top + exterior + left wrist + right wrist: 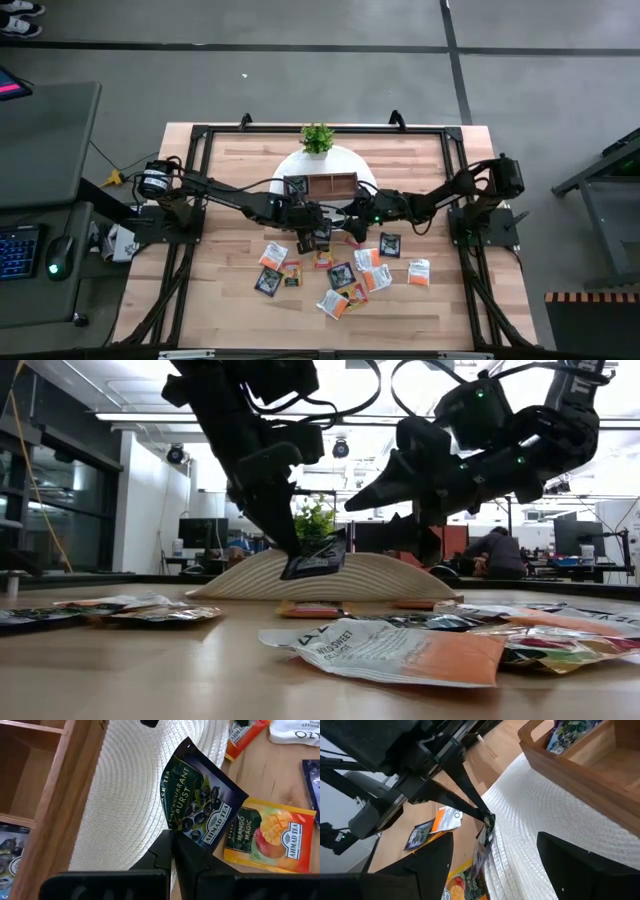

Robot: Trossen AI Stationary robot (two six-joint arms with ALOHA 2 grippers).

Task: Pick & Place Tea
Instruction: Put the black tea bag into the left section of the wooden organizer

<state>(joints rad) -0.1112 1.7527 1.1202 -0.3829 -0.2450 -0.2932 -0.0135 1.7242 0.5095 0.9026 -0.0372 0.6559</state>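
My left gripper is shut on a dark green-black tea sachet above the near rim of the round white woven mat; the high view puts it at the table's centre. My right gripper hovers open just to its right, above the mat, touching nothing. The brown wooden tray sits on the mat with one sachet in its left compartment. Several orange, white and dark sachets lie flat on the table near the mat. My left gripper pinches the dark sachet between its two fingers at one edge near a corner. The fingers come slanting down from above. The sachet hangs tilted below them, clear of the table and the mat.
A small green potted plant stands at the mat's far edge, behind the tray. An orange mango sachet lies on the wood beside the held one. Black frame rails border the table. People sit in the room beyond.
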